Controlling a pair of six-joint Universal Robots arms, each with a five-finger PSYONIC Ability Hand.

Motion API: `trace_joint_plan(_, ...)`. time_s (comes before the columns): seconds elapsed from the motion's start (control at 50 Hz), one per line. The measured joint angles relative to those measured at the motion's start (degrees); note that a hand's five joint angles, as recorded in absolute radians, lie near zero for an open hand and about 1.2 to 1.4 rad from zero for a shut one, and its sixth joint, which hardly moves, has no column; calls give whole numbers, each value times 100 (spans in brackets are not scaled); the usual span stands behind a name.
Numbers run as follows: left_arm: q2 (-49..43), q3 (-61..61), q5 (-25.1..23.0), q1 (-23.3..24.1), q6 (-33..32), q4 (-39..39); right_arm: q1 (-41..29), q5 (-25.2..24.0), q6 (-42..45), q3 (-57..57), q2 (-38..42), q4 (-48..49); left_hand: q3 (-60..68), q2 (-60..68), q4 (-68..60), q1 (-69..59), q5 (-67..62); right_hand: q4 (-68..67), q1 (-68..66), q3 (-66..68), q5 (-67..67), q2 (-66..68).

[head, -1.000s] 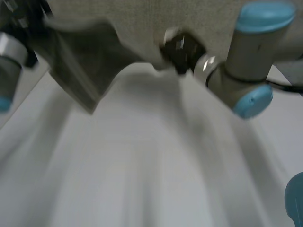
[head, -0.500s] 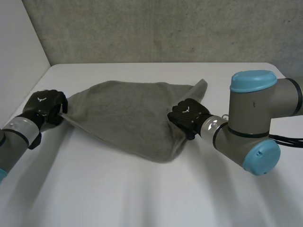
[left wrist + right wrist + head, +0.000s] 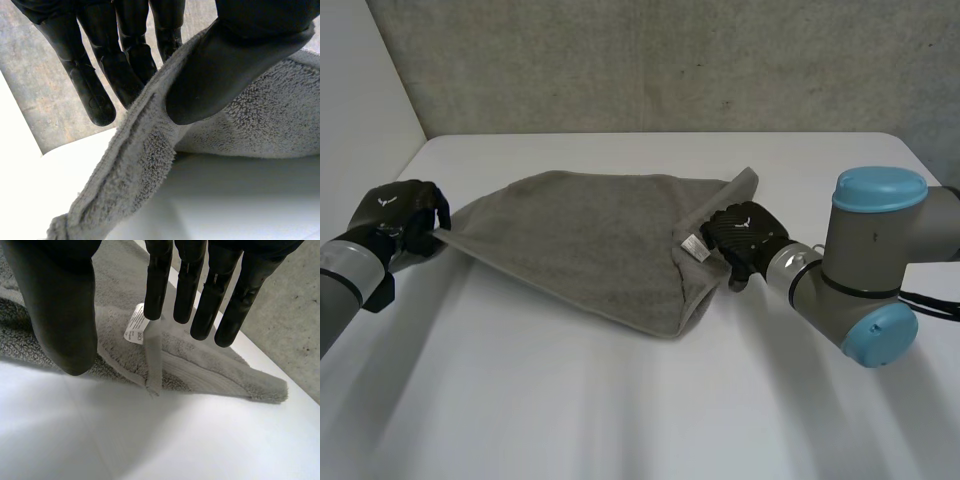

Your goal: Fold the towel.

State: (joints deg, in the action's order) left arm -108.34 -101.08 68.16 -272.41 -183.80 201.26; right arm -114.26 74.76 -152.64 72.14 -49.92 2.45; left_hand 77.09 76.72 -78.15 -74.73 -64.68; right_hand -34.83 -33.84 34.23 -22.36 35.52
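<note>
A grey towel (image 3: 590, 240) lies rumpled on the white table (image 3: 620, 410), tapering to a corner at the left. My left hand (image 3: 400, 215) is shut on that left corner. In the left wrist view its thumb (image 3: 225, 65) pinches the towel's edge (image 3: 145, 150) against the fingers. My right hand (image 3: 745, 235) is at the towel's right edge, beside a white label (image 3: 694, 247). In the right wrist view its fingers (image 3: 187, 285) are straight and apart from the thumb, just above the towel (image 3: 200, 365) and its label (image 3: 135, 330), holding nothing.
A grey wall (image 3: 670, 60) runs along the table's far edge and a pale panel (image 3: 360, 110) stands at the far left. My right arm's elbow (image 3: 870, 270) sits over the table's right side. Bare table stretches in front of the towel.
Earlier the towel was lifted high between both hands; it now lies on the table. My right hand has opened and let go of the right edge. My left hand keeps its pinch.
</note>
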Motion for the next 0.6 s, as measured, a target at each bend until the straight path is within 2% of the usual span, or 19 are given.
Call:
trace_joint_plan(0.22, -16, -19, -2, 7, -3, 1, -104, 18, -52, -94, 476, 298, 0, 0, 0, 0, 0, -177, -272, 229, -452, 122)
trace_joint_plan(0.26, -16, -19, -1, 6, -2, 1, -139, 30, -50, -119, 540, 364, 0, 0, 0, 0, 0, -1138, -1295, 1199, -1428, 1067)
trace_joint_plan(0.3, -18, -19, 1, 6, -2, 1, -185, 46, -57, -144, 582, 469, 0, 0, 0, 0, 0, -2904, -3114, 2960, -3170, 3012)
trace_joint_plan(0.34, -19, -18, 1, 5, -2, 0, -210, 57, -81, -153, 583, 544, 0, 0, 0, 0, 0, -4004, -4161, 4066, -4302, 4044)
trace_joint_plan(0.44, -19, -18, 2, 0, -5, 1, -230, 95, -187, -169, 455, 668, 0, 0, 0, 0, 0, -4197, -4240, 4239, -4472, 4096)
trace_joint_plan(0.6, -5, -25, -8, -6, -9, -20, 39, 242, -148, -83, -311, 577, 0, 0, 0, 0, 0, -4199, -4240, 4240, -4472, 4096)
